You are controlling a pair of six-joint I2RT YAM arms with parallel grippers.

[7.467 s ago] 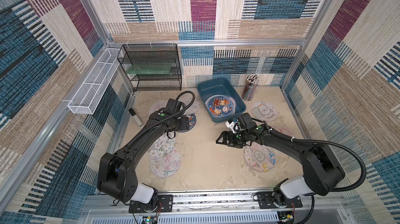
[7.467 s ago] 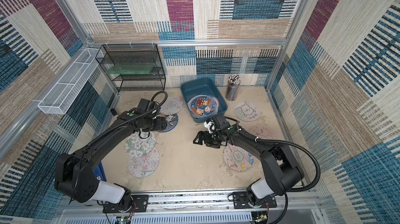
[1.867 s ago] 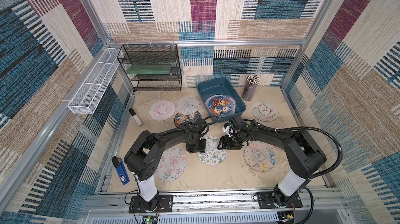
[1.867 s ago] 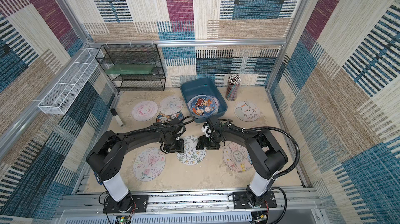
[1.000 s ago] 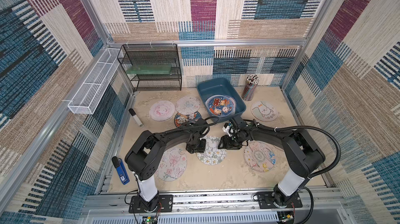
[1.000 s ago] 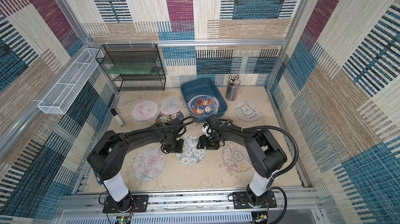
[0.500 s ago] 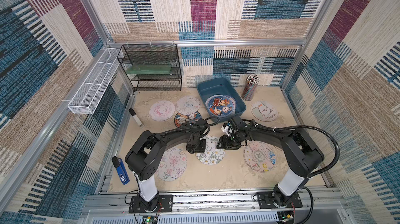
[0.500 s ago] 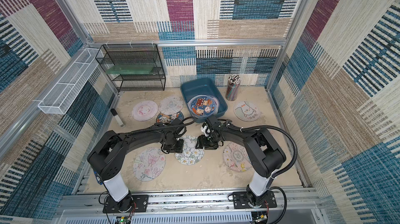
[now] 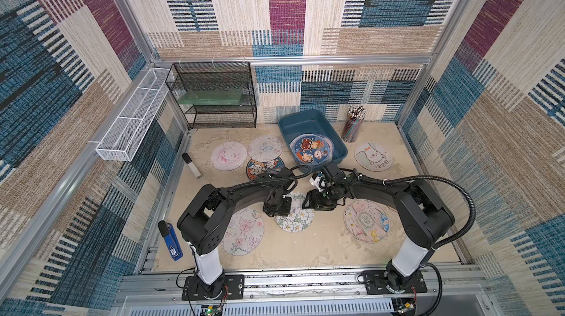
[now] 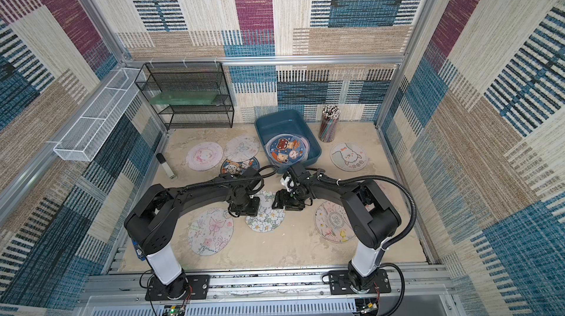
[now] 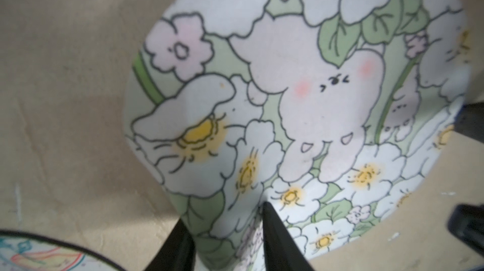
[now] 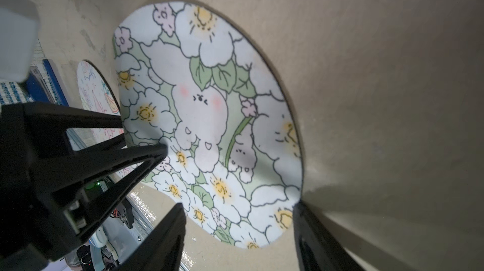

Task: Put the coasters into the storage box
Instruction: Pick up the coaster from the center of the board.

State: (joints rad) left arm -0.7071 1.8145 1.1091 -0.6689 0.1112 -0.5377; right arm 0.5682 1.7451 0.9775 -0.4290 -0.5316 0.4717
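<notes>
A: Where's the coaster in play?
B: Flower coaster (image 9: 295,218) lies mid-desk between both arms, well near of the storage box (image 9: 305,123). The box sits far centre by the back wall, with a dark blue coaster (image 9: 311,148) lying in it.
A: Fingers?
B: Left fingers (image 11: 272,233) are part-open, straddling the flower coaster's far-left rim. One tip is on the print, the other at the edge, and print shows in the gap, so not clamped. Right fingers (image 12: 170,238) are spread wide at its far-right rim, holding nothing.
A: Other coasters?
B: Butterfly coaster (image 9: 243,232) is near-left, close to the flower one. Pale floral coaster (image 9: 367,221) is near-right. Lamb coaster (image 9: 373,156) is right of the box. Cluster of three coasters (image 9: 265,148) is left of the box, touching or overlapping.
A: Surface, room?
B: Beige scuffed desk (image 9: 305,253), boxed in by patchwork woven wall panels on an aluminium frame. Black mesh rack (image 9: 214,97) is far-left. Pencil cup (image 9: 353,125) is just right of the box.
A: Clearance?
B: Bare desk strip runs along the near rail (image 9: 290,277), widest at centre.
</notes>
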